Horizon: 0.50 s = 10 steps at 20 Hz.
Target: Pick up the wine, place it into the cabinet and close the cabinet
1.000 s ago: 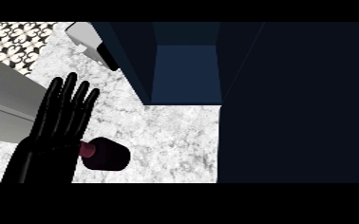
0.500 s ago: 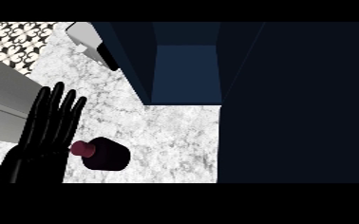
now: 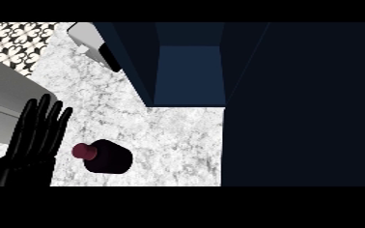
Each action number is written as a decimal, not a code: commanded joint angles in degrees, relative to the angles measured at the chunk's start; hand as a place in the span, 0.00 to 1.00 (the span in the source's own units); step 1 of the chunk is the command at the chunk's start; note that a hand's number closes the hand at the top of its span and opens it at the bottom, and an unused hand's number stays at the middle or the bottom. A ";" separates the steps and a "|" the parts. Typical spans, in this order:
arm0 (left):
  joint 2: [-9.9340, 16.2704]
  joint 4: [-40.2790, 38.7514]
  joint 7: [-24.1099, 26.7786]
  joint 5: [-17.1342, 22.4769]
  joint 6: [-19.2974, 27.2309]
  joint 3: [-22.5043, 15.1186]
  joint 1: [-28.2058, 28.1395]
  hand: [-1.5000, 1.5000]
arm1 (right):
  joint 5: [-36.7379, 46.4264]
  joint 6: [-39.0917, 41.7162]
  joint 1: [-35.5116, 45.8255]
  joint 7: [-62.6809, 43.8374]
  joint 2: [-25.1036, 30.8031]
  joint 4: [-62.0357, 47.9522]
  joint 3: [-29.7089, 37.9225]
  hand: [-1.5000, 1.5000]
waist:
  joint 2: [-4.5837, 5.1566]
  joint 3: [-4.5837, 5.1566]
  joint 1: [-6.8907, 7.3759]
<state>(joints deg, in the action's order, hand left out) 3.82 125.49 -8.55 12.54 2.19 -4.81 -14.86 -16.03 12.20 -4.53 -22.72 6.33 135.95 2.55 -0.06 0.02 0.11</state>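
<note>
The wine bottle [image 3: 107, 155] stands on the marble counter [image 3: 171, 135] at the lower left, seen from above: a dark body with a dark red cap. My left hand [image 3: 34, 137] is just left of it, fingers straight and pointing up, open, not touching the bottle. The cabinet [image 3: 187, 72] is open at the top centre, with a blue inside and dark walls. Its dark door [image 3: 296, 106] fills the right side of the view. My right hand does not show.
A white and black appliance [image 3: 96, 43] sits at the top left by the cabinet's left wall. A grey sink or basin edge [image 3: 14, 89] lies at the far left. Patterned tiles [image 3: 25, 41] show in the top left corner.
My left hand has drawn down and to the left, away from the bottle, uncovering its red cap. The bottle and cabinet have not moved.
</note>
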 commanded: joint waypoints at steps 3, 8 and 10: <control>-0.16 -6.14 6.94 -0.04 -4.20 2.18 -4.55 0.00 | 0.57 2.56 -3.04 3.69 -1.46 -0.31 -0.26 0.00 | 0.00 -0.01 -0.03; 1.47 -15.28 7.22 2.73 -5.98 7.65 2.33 0.00 | 0.34 -1.09 0.38 -3.10 -1.51 2.52 -1.96 0.00 | 0.07 0.01 -0.24; 1.40 -13.62 11.77 2.29 -9.83 6.72 -5.92 0.00 | 1.37 2.18 -3.67 2.05 -2.02 1.14 -2.34 0.00 | 0.00 -0.02 -0.05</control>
<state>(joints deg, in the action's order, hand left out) 4.87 114.91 -0.23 14.46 -4.32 0.95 -17.82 -14.55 12.15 -5.14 -22.98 4.63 136.55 0.39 -0.05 0.03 0.07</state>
